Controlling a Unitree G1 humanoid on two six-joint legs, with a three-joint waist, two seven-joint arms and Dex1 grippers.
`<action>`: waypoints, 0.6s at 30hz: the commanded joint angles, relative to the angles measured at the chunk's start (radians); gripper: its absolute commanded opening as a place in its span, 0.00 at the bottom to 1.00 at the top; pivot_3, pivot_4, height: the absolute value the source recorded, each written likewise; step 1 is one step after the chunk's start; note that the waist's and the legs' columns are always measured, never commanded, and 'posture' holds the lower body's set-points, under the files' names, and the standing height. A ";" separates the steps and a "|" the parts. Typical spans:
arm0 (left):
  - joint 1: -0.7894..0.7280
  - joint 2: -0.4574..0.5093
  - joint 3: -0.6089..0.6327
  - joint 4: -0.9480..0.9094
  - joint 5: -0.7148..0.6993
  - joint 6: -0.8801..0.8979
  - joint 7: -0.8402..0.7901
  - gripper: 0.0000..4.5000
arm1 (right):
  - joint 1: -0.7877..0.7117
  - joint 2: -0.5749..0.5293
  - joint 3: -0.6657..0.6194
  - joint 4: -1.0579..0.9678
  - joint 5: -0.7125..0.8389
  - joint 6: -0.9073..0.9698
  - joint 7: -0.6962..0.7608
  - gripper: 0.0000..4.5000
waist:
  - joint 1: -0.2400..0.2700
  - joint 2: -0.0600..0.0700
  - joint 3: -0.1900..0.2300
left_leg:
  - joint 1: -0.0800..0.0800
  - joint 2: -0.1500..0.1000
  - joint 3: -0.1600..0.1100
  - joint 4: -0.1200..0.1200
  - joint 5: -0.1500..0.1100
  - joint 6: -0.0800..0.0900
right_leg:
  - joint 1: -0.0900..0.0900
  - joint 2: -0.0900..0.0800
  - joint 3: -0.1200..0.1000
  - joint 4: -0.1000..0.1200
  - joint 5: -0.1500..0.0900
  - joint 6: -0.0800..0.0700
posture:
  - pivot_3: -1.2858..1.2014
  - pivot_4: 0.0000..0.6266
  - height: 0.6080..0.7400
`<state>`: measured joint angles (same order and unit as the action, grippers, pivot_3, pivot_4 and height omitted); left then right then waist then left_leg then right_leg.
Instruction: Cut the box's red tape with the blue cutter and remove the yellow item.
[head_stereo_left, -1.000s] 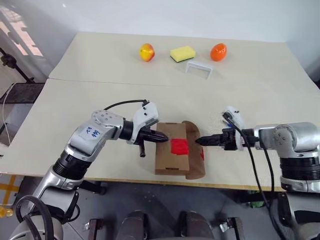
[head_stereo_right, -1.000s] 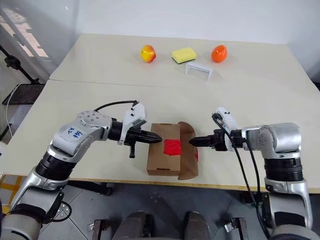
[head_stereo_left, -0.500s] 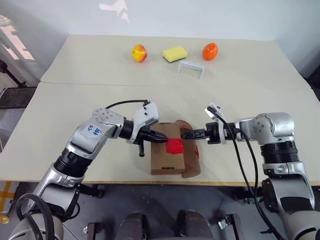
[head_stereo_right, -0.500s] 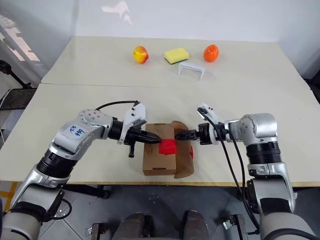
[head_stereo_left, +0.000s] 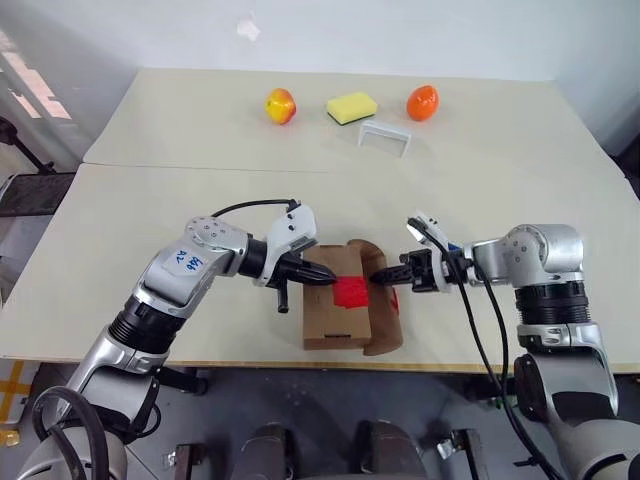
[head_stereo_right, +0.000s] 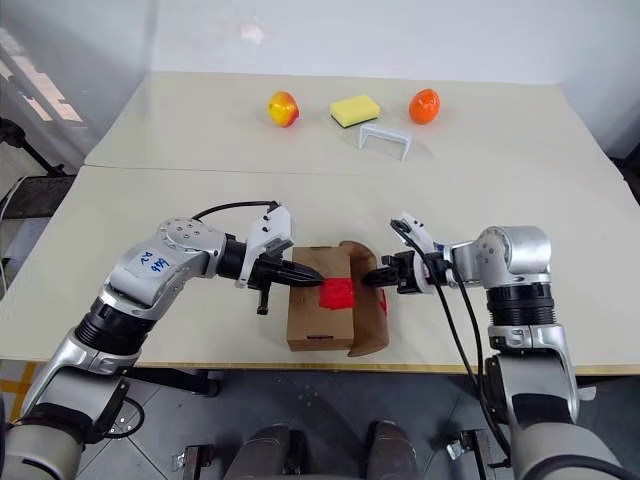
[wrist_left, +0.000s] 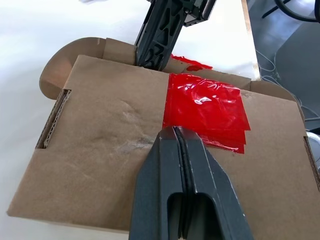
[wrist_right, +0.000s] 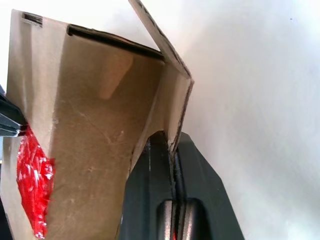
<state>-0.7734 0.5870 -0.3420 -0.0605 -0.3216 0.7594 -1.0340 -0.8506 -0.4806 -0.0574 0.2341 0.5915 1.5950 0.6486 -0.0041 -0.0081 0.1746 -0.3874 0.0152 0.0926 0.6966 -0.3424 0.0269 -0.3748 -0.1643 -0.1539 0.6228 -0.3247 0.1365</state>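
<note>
Left eye view: the box (head_stereo_left: 335, 300) sits near the front edge of the pale bench (head_stereo_left: 180, 200), between the two arms. On its left side the left claw (head_stereo_left: 322, 276) reaches in, its two black fingers pressed together with nothing visible between them, and the tips rest on the brown top of the box just short of the red tape (head_stereo_left: 352, 292). In the left wrist view those closed fingers (wrist_left: 182, 165) lie flat on the cardboard with the glossy red tape (wrist_left: 206, 106) right ahead of the tips, almost touching. A short black piece hangs down beside the left claw at the box's left edge; I can't make out what it is.

To the right of the tape, a curved brown flap (head_stereo_left: 385, 300) stands up from the box's right side. The right claw (head_stereo_left: 383, 277) comes in from that side and is pinched onto the flap's edge; the right wrist view shows the thin cardboard edge (wrist_right: 172, 130) caught between the two dark fingers (wrist_right: 150, 175).

Far back on the bench, well apart from both claws, sit a red-yellow apple (head_stereo_left: 279, 104), a yellow sponge (head_stereo_left: 351, 107), a small white frame (head_stereo_left: 384, 138) and an orange egg-shaped object (head_stereo_left: 422, 102).
</note>
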 joint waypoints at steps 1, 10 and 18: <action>0.014 0.007 -0.027 0.039 0.051 -0.011 0.008 0.00 | -0.030 -0.039 -0.005 -0.044 0.099 0.019 -0.123 0.01 | 0.000 0.000 0.000 | 0.000 0.000 0.000 0.000 0.000 0.000 | 0.000 0.000 0.000 0.000 0.000 0.000 | 0.52 0.24 1.00; 0.039 -0.033 -0.028 0.058 0.065 -0.060 0.049 0.00 | -0.166 -0.304 0.164 -0.035 0.772 0.019 -0.596 0.01 | 0.014 0.004 0.003 | -0.003 0.000 -0.002 0.001 0.000 0.002 | 0.000 -0.004 -0.001 -0.001 0.000 0.000 | 0.52 0.24 1.00; 0.043 -0.093 -0.004 0.089 0.077 -0.121 0.107 0.00 | -0.310 -0.473 0.368 -0.061 1.371 -0.093 -1.022 0.01 | 0.029 0.004 0.003 | -0.004 0.001 -0.002 0.002 0.000 0.003 | 0.000 -0.004 -0.002 -0.002 0.000 0.000 | 0.52 0.24 1.00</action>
<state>-0.7551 0.5071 -0.3108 -0.0099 -0.2955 0.6310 -0.9564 -1.1259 -0.9509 0.2995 0.2221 1.8367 1.5472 -0.3323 0.0253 -0.0037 0.1776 -0.3910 0.0162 0.0911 0.6985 -0.3429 0.0299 -0.3749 -0.1683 -0.1562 0.6205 -0.3245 0.1367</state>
